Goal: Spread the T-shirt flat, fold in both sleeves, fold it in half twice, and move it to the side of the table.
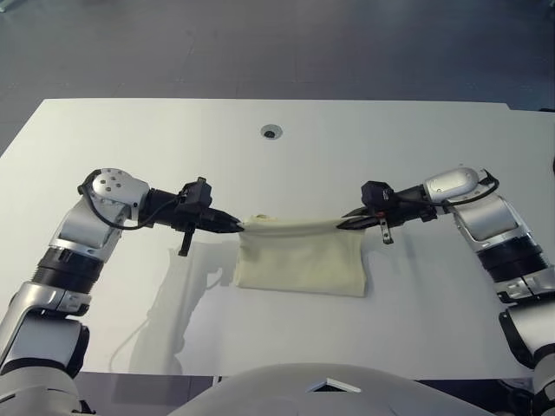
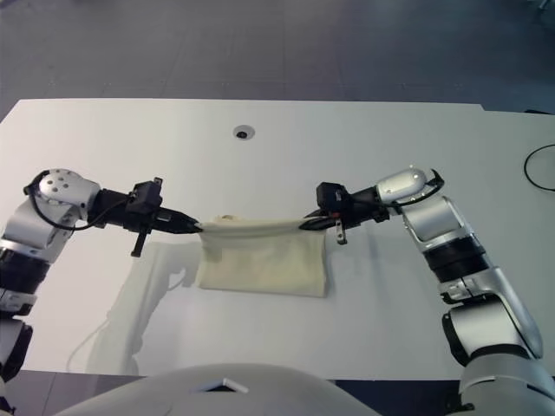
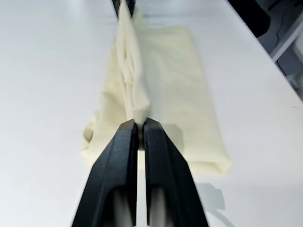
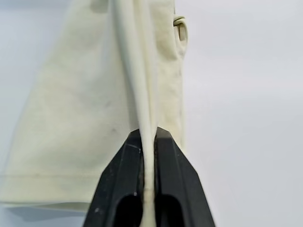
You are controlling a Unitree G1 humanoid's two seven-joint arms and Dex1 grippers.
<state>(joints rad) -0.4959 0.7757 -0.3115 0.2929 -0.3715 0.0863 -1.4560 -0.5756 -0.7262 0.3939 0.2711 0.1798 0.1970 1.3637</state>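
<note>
The cream T-shirt [image 1: 302,260] is a folded rectangle hanging over the middle of the white table [image 1: 277,165]. Its upper edge is stretched taut between my two grippers, and its lower edge rests on the tabletop. My left gripper [image 1: 238,226] is shut on the upper left corner, my right gripper [image 1: 345,224] is shut on the upper right corner. In the left wrist view the black fingers [image 3: 123,151] pinch the cloth [image 3: 156,85] and the far gripper [image 3: 124,5] holds the other end. The right wrist view has its gripper [image 4: 148,137] clamping the fabric edge [image 4: 94,99].
A small round hole [image 1: 271,132] sits in the table toward the far side. Bare tabletop lies on both sides of the shirt and beyond it. A dark floor lies past the table's far edge. A black cable loop [image 2: 539,165] lies at the right edge.
</note>
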